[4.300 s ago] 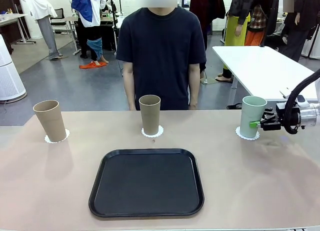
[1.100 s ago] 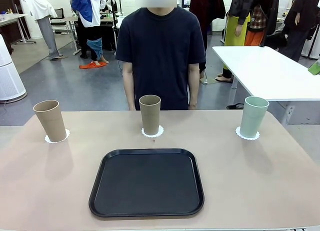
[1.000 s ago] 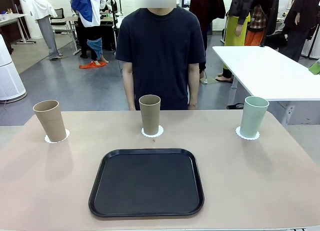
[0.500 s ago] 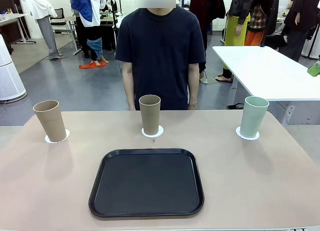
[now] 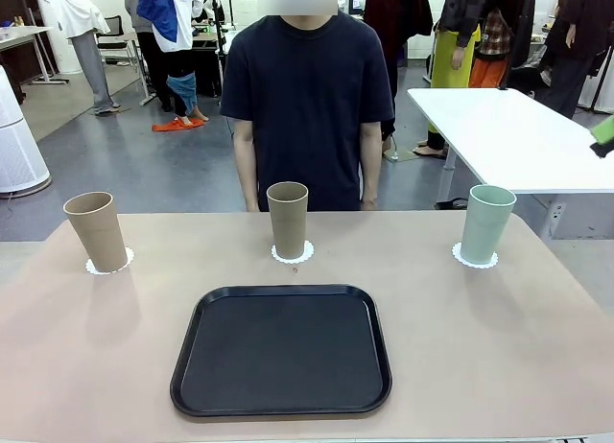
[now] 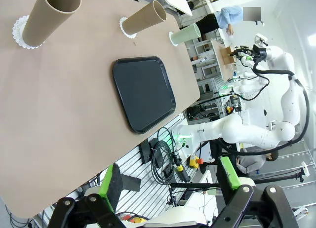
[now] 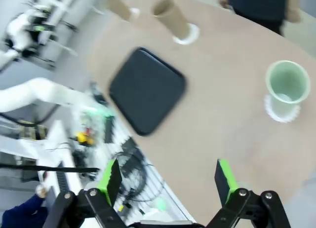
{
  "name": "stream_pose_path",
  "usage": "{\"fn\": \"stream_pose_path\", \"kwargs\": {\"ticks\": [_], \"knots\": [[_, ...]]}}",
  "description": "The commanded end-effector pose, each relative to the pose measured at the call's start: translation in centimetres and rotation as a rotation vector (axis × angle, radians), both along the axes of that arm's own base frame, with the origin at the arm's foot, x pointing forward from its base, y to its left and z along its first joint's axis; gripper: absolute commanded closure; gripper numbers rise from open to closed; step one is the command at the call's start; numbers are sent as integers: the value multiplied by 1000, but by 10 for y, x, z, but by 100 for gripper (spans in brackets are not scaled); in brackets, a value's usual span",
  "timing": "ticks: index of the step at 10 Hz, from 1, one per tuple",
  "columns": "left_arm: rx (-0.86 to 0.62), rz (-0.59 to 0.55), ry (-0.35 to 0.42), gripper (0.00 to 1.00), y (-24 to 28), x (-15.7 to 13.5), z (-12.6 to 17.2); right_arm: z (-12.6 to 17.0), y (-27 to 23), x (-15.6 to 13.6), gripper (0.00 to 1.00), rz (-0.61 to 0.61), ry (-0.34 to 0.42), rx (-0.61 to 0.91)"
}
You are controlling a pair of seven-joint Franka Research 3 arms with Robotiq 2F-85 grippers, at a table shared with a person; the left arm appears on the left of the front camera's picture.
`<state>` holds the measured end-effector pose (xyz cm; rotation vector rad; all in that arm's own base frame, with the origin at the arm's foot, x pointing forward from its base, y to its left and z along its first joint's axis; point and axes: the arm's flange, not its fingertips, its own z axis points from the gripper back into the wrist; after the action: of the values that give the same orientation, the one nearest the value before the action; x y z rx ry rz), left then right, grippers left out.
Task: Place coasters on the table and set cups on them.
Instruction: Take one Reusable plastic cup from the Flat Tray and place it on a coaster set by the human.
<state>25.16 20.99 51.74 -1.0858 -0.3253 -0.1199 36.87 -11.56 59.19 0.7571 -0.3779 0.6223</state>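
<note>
Cups: three tumblers (image 5: 485,222) upright on lacy coasters (image 5: 475,260) across mid-frame; probably light, stiff, tippy; grip mid-wall.
Left gripper (image 6: 168,184): jaws spread, empty.
Right gripper (image 7: 168,178): jaws spread, empty.

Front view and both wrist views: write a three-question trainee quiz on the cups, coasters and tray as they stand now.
1. True or false: each of the three tall tapered cups stands on its own round white lacy paper coaster on the beige tabletop.
2. Multiple choice: what lies in the flat black rectangular tray? A) a tan cup B) a coaster C) nothing
3. Fill in: the pale mint green cup stands at the robot's ____ end of the row.

Key
1. True: the left tan-brown cup, the middle tan-brown cup and the mint one each rest on a coaster, for instance the left coaster.
2. C
3. right
</note>
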Motion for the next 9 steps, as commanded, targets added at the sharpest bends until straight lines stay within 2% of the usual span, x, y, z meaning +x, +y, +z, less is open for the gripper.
{"fn": "stream_pose_path", "kwargs": {"ticks": [1, 3, 4, 6, 8, 9], "knots": [[0, 3, -4, 0, -1, -1, 1, -45, -44, -6, 0, 59, 217, 696], [0, 3, -4, 0, -1, -1, 1, -80, -79, -36, 0, -100, 148, 895], [0, 3, -4, 0, -1, -1, 1, -88, -98, -51, 0, -159, 159, 939], [0, 3, -4, 0, -1, -1, 1, -103, -128, -90, 0, -276, 275, 935], [0, 3, -4, 0, -1, -1, 1, -92, -141, -117, 0, -330, 299, 846], [0, 3, -4, 0, -1, -1, 1, -80, -143, -120, 0, -323, 399, 748]]}}
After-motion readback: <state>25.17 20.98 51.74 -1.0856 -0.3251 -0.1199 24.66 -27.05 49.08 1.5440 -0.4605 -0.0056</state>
